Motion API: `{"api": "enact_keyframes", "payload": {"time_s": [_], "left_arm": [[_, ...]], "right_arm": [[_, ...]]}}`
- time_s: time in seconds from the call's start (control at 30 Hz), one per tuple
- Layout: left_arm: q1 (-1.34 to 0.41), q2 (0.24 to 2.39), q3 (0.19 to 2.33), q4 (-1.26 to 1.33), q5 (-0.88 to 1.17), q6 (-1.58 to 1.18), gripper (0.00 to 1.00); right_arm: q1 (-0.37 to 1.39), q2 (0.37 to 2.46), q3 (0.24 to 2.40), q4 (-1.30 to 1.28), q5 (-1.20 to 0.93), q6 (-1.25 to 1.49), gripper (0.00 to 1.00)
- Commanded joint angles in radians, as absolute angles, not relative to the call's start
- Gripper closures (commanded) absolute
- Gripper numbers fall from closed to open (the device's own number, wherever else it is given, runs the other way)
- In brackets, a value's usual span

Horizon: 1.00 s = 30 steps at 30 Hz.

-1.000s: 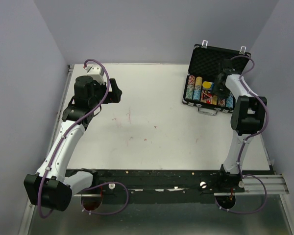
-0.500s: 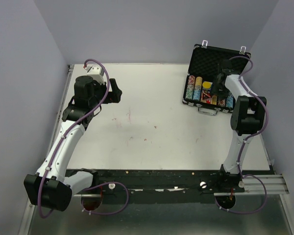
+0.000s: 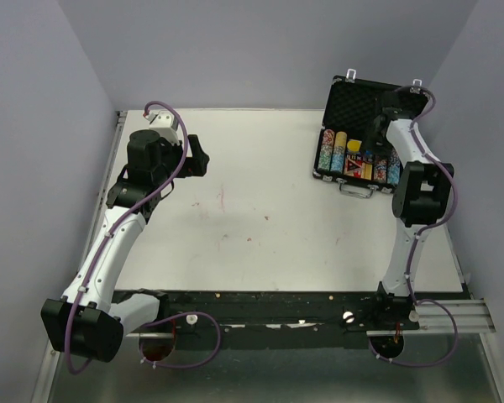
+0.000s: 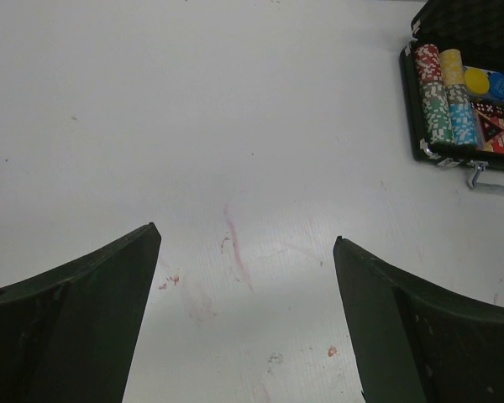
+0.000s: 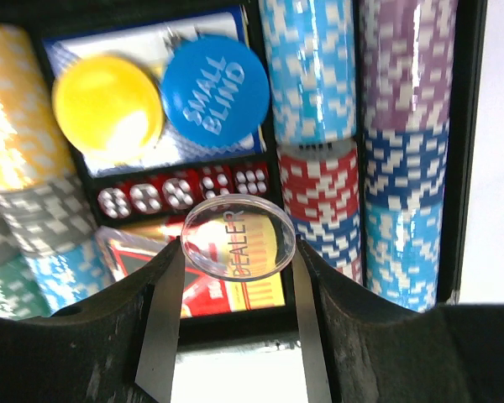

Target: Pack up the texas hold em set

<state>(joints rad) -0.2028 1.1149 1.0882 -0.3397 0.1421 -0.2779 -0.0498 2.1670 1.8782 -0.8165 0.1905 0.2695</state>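
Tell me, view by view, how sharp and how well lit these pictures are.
Right wrist: the clear disc and blue disc read sharply; the yellow disc shows a soft glare; the right pincer's fingers are dark. Left wrist: table crisp, left pincer's fingers dark and soft. Top external: even light, faint shadows, case too small for detail.

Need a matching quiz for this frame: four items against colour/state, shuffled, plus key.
1. dealer button
2. small blind disc
3. dice
4. left gripper

A. red, in a row
B. open, above the table
C. clear, pinched by the right gripper
D. blue, beside the yellow disc

Pairs: 1-C, 2-D, 3-A, 4-B
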Motion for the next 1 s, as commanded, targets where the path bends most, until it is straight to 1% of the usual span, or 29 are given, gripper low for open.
{"api": "enact_keyframes", "payload": {"time_s": [0.0, 0.17, 0.6, 0.8, 0.83, 0.97], "left_arm": [[-0.196, 1.111, 1.12, -0.35, 0.121, -0.265, 0.01], [-0.196, 1.112, 1.12, -0.35, 0.121, -0.265, 0.01], [-0.195, 1.114, 1.12, -0.35, 0.121, -0.264, 0.01], [-0.196, 1.111, 1.12, -0.35, 0.121, -0.264, 0.01], [-0.195, 1.111, 1.118, -0.348, 0.121, -0.264, 0.01], [-0.195, 1.109, 1.12, -0.35, 0.121, -0.264, 0.01]], "right_arm": [[-0.06, 2.235, 2.014, -0.867, 0.209, 0.273, 0.57], [-0.06, 2.316, 2.103, -0.905, 0.193, 0.272, 0.57], [-0.063, 2.313, 2.016, -0.903, 0.156, 0.262, 0.54], [-0.06, 2.338, 2.037, -0.934, 0.172, 0.258, 0.46], [-0.061, 2.338, 2.039, -0.933, 0.173, 0.258, 0.44], [-0.06, 2.33, 2.039, -0.927, 0.175, 0.255, 0.28]]}}
